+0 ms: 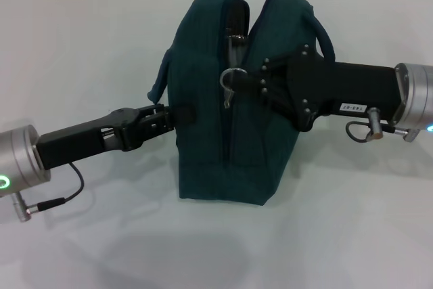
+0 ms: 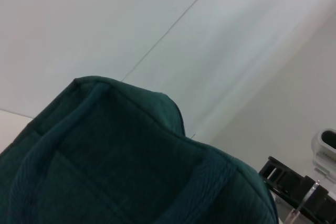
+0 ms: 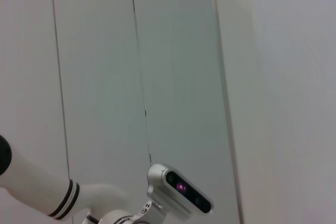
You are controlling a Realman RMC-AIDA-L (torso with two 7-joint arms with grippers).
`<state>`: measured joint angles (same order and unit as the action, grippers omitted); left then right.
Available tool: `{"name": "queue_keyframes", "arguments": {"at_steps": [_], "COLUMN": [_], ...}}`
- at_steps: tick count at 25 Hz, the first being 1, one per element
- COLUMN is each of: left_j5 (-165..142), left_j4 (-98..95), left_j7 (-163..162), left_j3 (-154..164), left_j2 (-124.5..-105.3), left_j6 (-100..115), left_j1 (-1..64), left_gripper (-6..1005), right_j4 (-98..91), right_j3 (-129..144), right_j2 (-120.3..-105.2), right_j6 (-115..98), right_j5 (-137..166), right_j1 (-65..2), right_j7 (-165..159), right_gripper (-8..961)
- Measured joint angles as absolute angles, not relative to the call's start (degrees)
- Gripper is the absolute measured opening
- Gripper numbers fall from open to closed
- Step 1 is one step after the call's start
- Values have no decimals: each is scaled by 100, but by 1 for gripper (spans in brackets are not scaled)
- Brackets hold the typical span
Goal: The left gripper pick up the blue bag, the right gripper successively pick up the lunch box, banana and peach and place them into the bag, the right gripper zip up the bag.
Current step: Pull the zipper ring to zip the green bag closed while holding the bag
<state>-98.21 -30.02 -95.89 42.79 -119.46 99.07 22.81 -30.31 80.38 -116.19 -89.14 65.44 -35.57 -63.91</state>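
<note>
Fabric of the blue bag (image 1: 216,120) fills the middle of the white bench (image 1: 88,52), where the bag stands upright with its zipper running down the near face and partly closed, the top still gaping. From the left, the left gripper (image 1: 177,116) reaches in, its fingers half open and closing on the bag's left side panel. From the right, the right gripper (image 1: 252,79) meets the zipper line, its fingers pinching the metal ring pull (image 1: 233,78) that hangs just below the gap. One loop handle (image 1: 323,32) arches over the bag's far right shoulder. The left wrist view shows the bag's cloth up close.
</note>
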Motion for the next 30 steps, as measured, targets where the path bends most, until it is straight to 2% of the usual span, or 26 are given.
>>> {"name": "queue_keyframes", "arguments": {"at_steps": [4, 7, 17, 30], "left_j5": [-9838, -9842, -9796, -9763], "left_j4": [-2877, -2857, -2842, -2737], "left_j7": [-9509, -9495, -9476, -9474], "left_j3": [4298, 4366, 4476, 4483], "left_j2": [-11952, -11953, -11953, -11953], "left_j6": [9912, 9918, 9924, 9974], "left_j1": [2360, 2377, 2392, 2472], "left_gripper": [312, 256, 170, 111], "right_j4": [-3030, -3021, -2977, -2970], "right_j3": [8036, 8032, 7987, 7984], "right_j2": [-11619, -11617, -11570, -11582], "right_j6": [-8911, -8933, -8929, -8907], "right_j5": [6504, 6465, 6294, 6210], "right_j1": [-3522, -3514, -3511, -3559], "right_j7": [-6400, -6411, -6551, -6557], "right_gripper": [15, 15, 15, 15]}}
